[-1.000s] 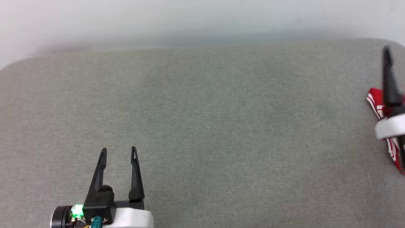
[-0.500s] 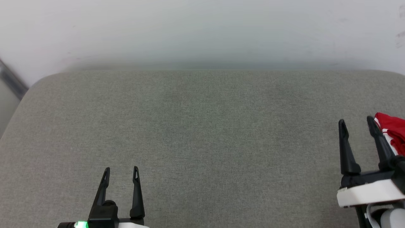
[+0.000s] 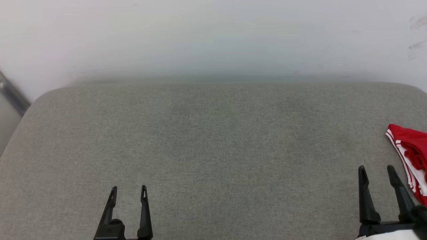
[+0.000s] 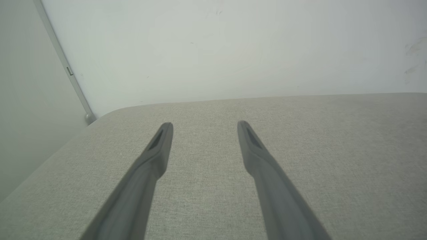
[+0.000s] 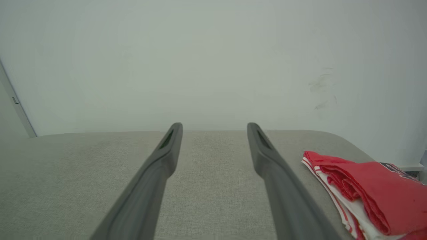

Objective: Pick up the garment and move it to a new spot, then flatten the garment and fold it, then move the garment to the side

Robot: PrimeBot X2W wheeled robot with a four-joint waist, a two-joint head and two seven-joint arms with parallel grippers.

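One pale wall (image 3: 213, 40) stands behind the garment (image 3: 412, 150).

One grey cloth-covered tabletop (image 3: 213, 150) carries it. All the bare cloth lies to the garment's left; the garment itself sits at the tabletop's right edge and runs out of the head view.

Garment: red, with white and red-striped trim along its left edge. In the right wrist view it lies in stacked layers, so it looks folded, not spread. A bit of dark print shows at its far right. Long axis runs near to far, slanting a little rightward toward the robot, roughly in line with the fingers.

Right tool (image 3: 376, 168): just left of the garment's near end. Jaws spread wide, nothing between them. Its right finger is just beside the striped trim; no contact visible.

Left tool (image 3: 129, 188): well apart from the garment, far to its left. Jaws spread wide, empty, bare cloth beneath.

Judgement: right arm is clearly the nearer one. Any coming move on the garment means going rightward and slightly forward from the right tool. With the garment layered and already at the side, the task looks near its end.
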